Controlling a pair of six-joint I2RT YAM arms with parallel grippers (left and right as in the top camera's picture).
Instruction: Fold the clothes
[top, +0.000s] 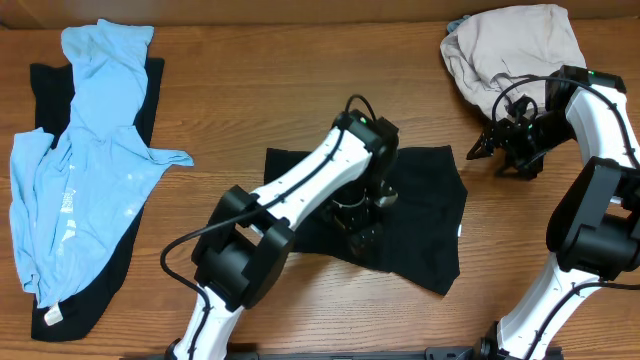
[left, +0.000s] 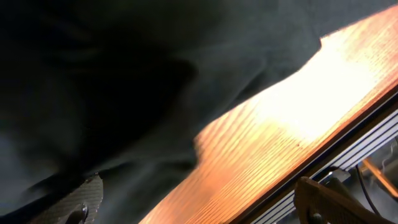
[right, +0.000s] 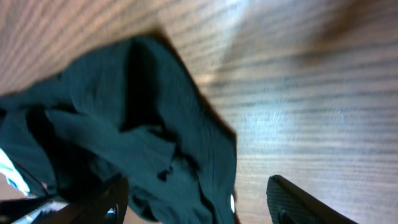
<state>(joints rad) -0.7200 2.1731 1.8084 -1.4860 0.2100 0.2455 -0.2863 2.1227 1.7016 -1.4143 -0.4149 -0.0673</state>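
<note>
While left gripper (top: 360, 228) sits on black garment (top: 430, 225), right gripper (top: 487, 152) hangs open

Black garment lies spread at the table's (top: 300, 100) middle. Left jaws are buried in its cloth; I cannot tell their state. Right fingers (right: 292, 202) stand apart, empty, near the beige garment (top: 510, 50).

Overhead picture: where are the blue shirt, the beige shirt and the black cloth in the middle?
blue shirt (top: 90, 170), overhead view, middle of its body.
beige shirt (top: 510, 45), overhead view, middle of the heap.
black cloth (top: 425, 215), overhead view, its bare right side.
</note>
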